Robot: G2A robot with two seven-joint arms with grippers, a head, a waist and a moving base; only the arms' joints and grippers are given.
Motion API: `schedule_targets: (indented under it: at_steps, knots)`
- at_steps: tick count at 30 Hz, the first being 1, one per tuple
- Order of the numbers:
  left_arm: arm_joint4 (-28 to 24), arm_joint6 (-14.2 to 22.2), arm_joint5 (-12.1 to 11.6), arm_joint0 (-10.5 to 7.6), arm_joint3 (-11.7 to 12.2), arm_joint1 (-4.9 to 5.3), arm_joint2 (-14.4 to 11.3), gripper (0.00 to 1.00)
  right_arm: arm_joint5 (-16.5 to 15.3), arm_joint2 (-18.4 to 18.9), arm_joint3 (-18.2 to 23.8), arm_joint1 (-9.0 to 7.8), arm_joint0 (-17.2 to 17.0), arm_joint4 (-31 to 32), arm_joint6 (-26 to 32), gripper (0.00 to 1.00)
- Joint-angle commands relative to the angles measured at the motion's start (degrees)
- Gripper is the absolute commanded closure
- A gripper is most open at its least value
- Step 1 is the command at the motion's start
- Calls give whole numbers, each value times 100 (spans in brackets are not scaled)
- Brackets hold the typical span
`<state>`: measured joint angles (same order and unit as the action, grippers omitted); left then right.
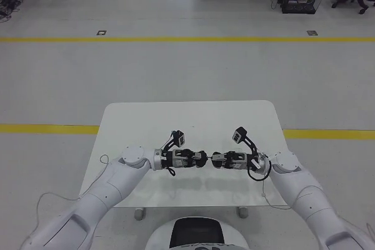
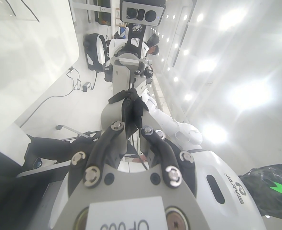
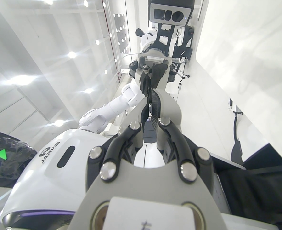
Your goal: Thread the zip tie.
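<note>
Two grippers of mine are meeting tip to tip above the white rounded-corner table (image 1: 175,119), a little toward 6 o'clock from its centre. Between them I am holding the thin black plastic zip tie (image 1: 208,156) clear of the tabletop, lying along the 9-to-3 line. My left gripper (image 1: 199,159) is sitting at 9 o'clock of the zip tie, its jaws pressing closed on the strip. In the left wrist view the dark fingertips (image 2: 128,118) are pinching together, with the strip running out toward the other arm. My right gripper (image 1: 219,159) is sitting at 3 o'clock of the zip tie, its jaws likewise clamping on it, and the ribbed pads (image 3: 154,107) are nearly touching. One yellow taped floor line (image 1: 44,129) is running 9 to 3 behind the table, and another yellow line (image 1: 187,39) is lying farther off toward 12 o'clock
</note>
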<state>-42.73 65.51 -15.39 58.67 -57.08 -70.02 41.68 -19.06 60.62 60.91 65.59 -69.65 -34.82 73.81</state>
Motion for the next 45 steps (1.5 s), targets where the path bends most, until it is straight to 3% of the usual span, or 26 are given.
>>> schedule_targets:
  at_steps: [1, 10, 26, 29, 40, 41, 42, 45]
  knots:
    - [4, 3, -1, -1, 0, -1, -1, 100, 3, 1, -2, -1, -2, -3, 0, 97]
    - [11, 17, -12, 2, -2, -5, 4, 100, 3, -3, -6, 0, -4, -5, 1, 89]
    - [29, 10, -6, 13, -7, -6, 21, 100, -9, 9, -46, -1, 15, -15, -3, 91]
    - [39, 7, 4, 11, -11, -7, 19, 100, -11, 8, -50, -1, 20, -14, 4, 100]
    - [88, 12, 15, -3, -19, -10, 12, 100, 5, -8, -58, 2, 38, 12, -3, 100]
    - [92, 12, 17, -3, -18, -10, 12, 62, 4, -9, -60, 3, 41, 14, -3, 100]
    - [98, 14, 19, -4, -18, -10, 12, 2, 1, -9, -61, 3, 43, 15, -3, 100]
    - [104, 26, 17, -3, -12, -8, 14, 0, -9, -13, -56, 4, 47, 19, -2, 100]
